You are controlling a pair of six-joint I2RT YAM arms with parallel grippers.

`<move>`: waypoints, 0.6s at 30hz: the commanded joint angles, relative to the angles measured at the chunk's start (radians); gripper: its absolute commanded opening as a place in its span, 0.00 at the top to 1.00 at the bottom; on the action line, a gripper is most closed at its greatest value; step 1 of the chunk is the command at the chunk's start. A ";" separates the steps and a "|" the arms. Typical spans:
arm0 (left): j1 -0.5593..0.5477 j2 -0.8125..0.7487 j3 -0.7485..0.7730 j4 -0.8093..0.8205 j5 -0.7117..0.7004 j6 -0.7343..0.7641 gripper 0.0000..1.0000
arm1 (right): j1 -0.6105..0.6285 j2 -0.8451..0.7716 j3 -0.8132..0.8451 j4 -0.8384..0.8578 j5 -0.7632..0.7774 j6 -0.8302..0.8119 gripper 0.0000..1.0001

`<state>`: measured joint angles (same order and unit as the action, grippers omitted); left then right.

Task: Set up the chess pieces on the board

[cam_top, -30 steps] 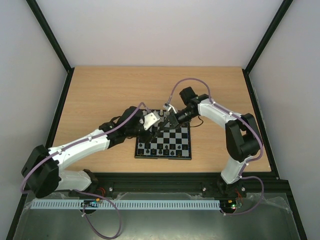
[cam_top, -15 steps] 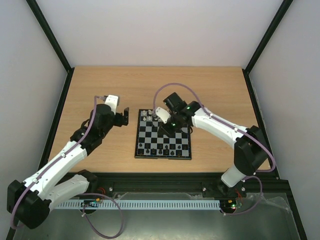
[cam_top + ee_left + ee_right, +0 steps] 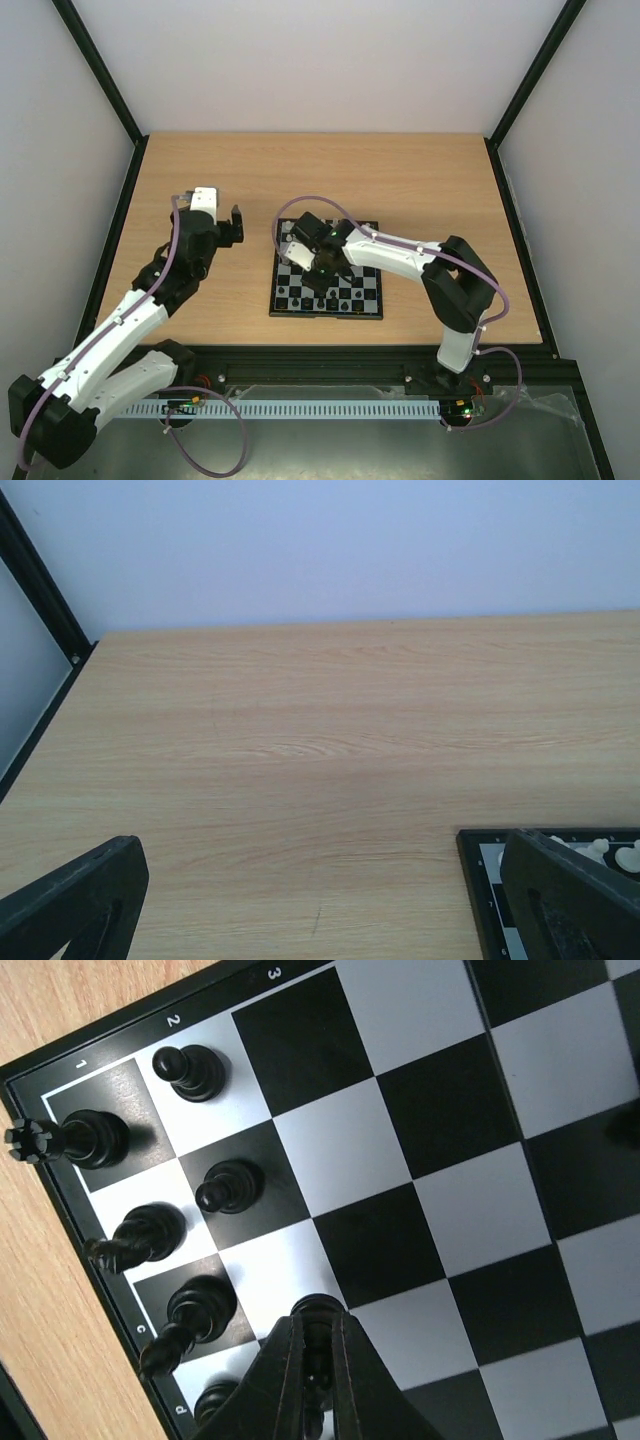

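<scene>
The right gripper (image 3: pixel 318 1328) is pinched shut on a small black piece (image 3: pixel 318 1306), low over the left, near part of the board (image 3: pixel 326 313), just beside other black pieces (image 3: pixel 215 1185) standing in its near rows. The left gripper (image 3: pixel 233 226) gapes wide above the table (image 3: pixel 300 760), left of the board's far corner and apart from it.

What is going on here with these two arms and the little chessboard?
The right gripper is down over the board, shut on a black piece next to the other black pieces already standing along that edge. The left gripper hangs open and empty above the wooden table, off to the left of the board.
</scene>
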<state>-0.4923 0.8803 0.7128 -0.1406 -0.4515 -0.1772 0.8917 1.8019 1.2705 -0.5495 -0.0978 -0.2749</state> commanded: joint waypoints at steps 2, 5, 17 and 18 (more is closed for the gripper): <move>0.006 -0.015 -0.004 0.004 -0.050 -0.008 0.01 | 0.013 0.037 0.036 -0.014 0.027 -0.017 0.98; 0.006 -0.018 -0.005 0.004 -0.049 -0.007 0.01 | 0.016 0.049 0.039 -0.012 0.027 -0.020 0.98; 0.006 -0.014 -0.004 0.001 -0.044 -0.004 0.01 | 0.033 0.083 0.046 -0.010 0.011 -0.024 0.97; 0.006 -0.014 -0.005 0.001 -0.043 -0.003 0.01 | 0.035 0.086 0.046 -0.011 0.010 -0.026 0.97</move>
<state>-0.4923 0.8768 0.7128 -0.1413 -0.4759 -0.1799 0.9104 1.8690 1.2926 -0.5385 -0.0799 -0.2863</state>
